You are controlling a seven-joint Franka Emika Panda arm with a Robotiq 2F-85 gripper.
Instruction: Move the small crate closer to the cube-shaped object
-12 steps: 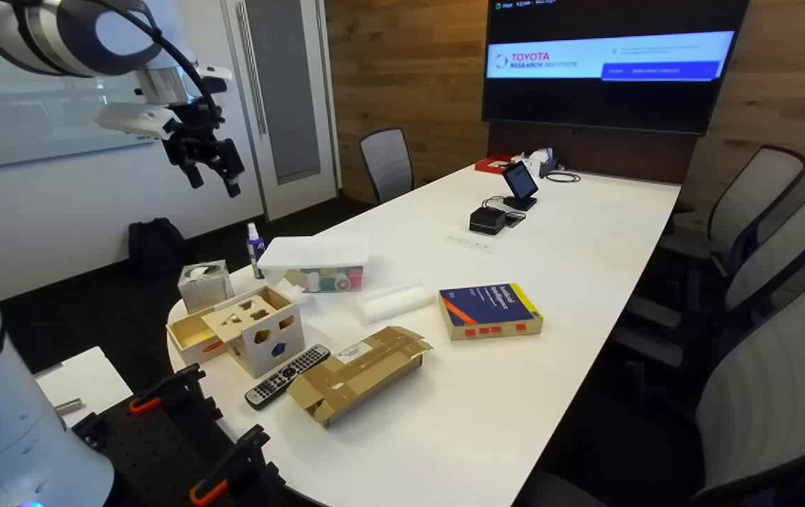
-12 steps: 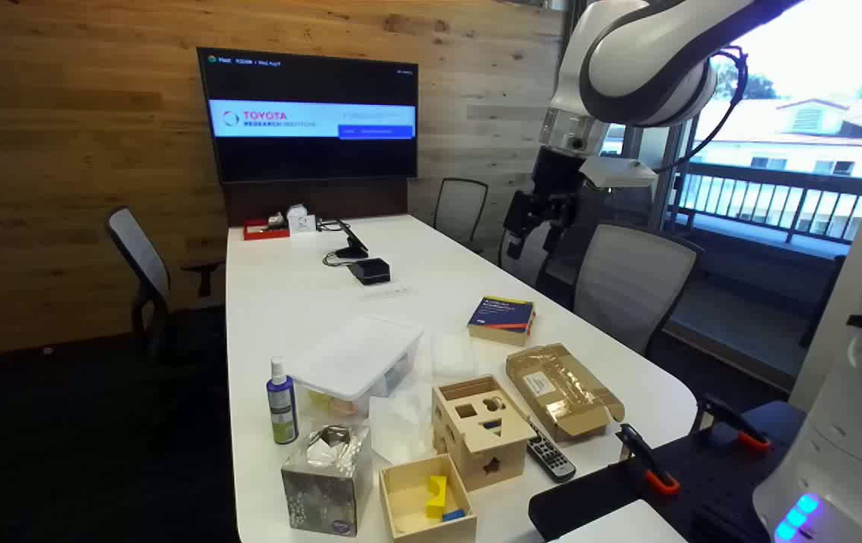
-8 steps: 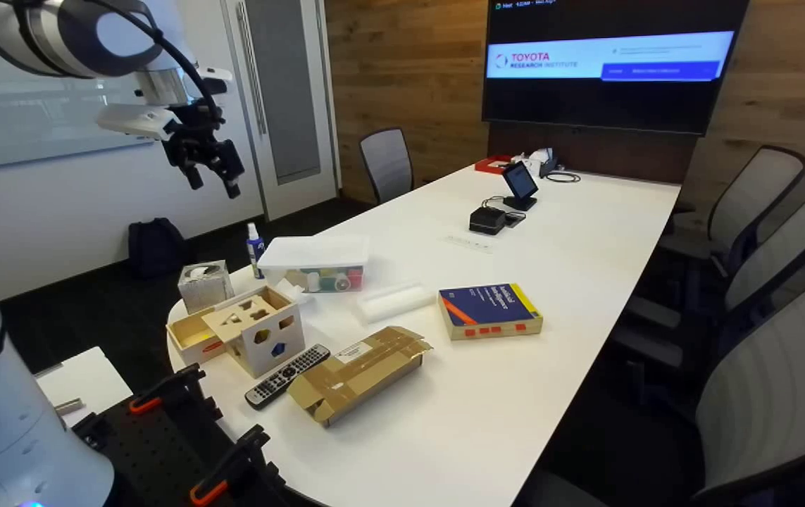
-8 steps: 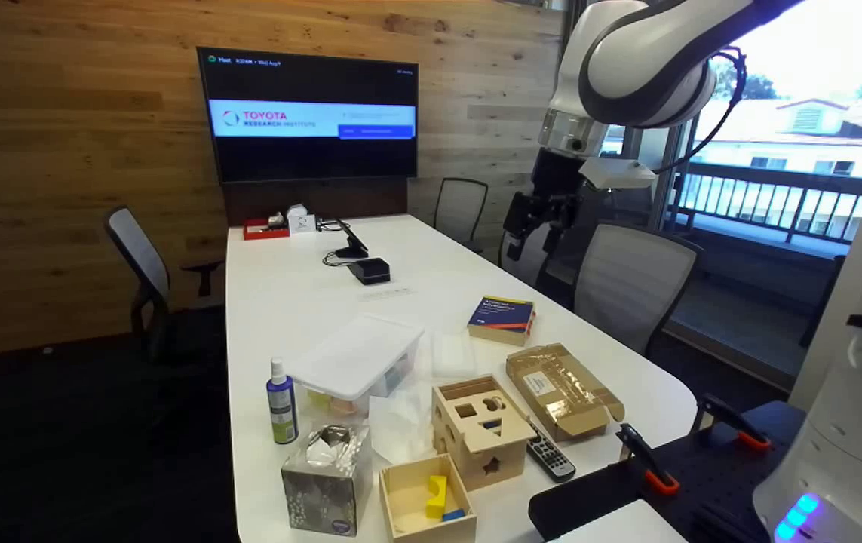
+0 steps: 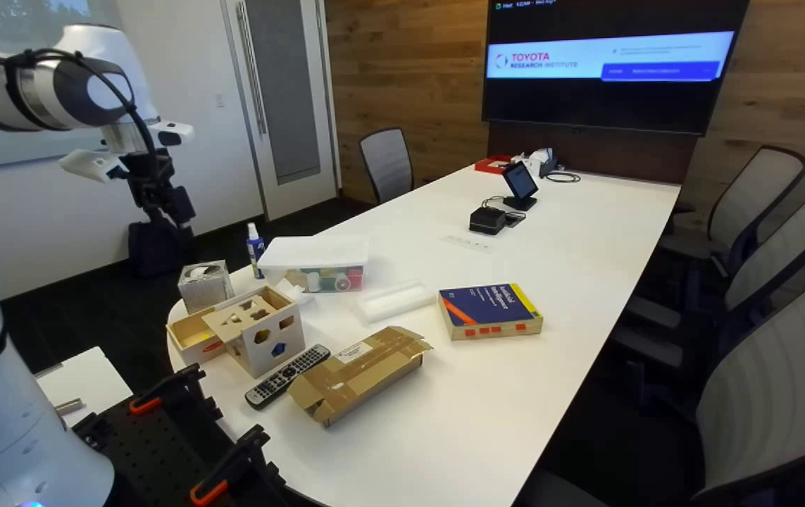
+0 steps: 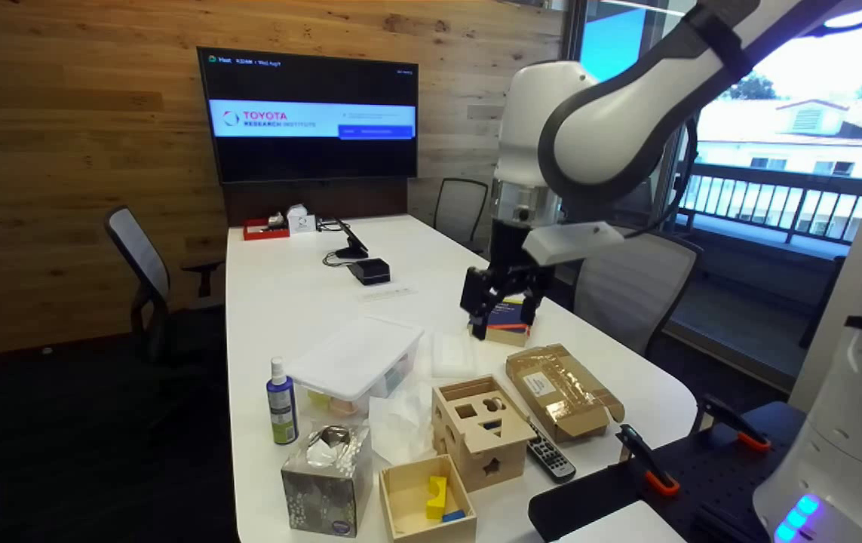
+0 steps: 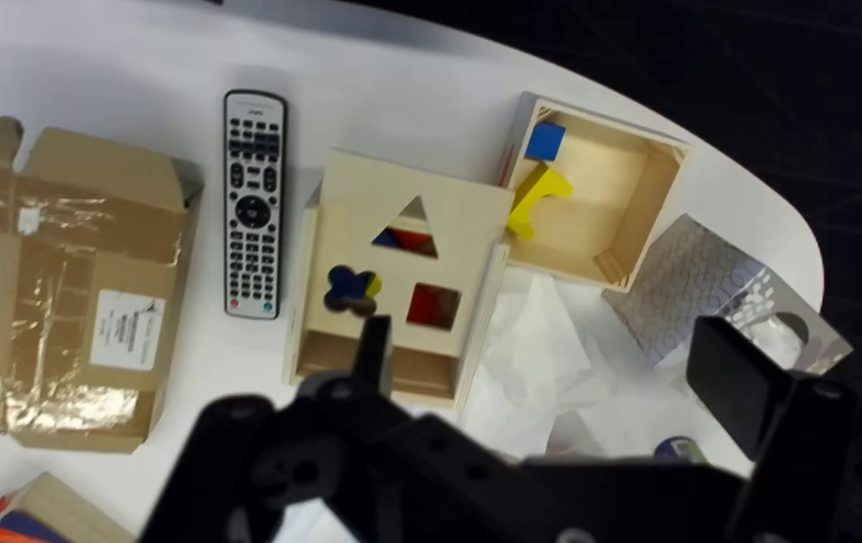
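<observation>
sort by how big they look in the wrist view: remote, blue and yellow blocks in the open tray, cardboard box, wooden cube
Largest to smallest:
cardboard box
wooden cube, partly hidden by the gripper
remote
yellow block
blue block

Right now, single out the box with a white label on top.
The taped cardboard box, beside the remote control, carries the white label; none shows on the shape-sorter cube, lidless wooden box, tissue box or lidded plastic bin.

The wall screen (image 5: 613, 65) beyond the far edge of the tabletop (image 5: 487, 394) reads "TOYOTA RESEARCH INSTITUTE". Toward the right-hand long edge, the blue book (image 5: 490, 311) says "Artificial Intelligence". The label (image 7: 127, 329) on the cardboard box (image 7: 61, 290) is too small to read.
</observation>
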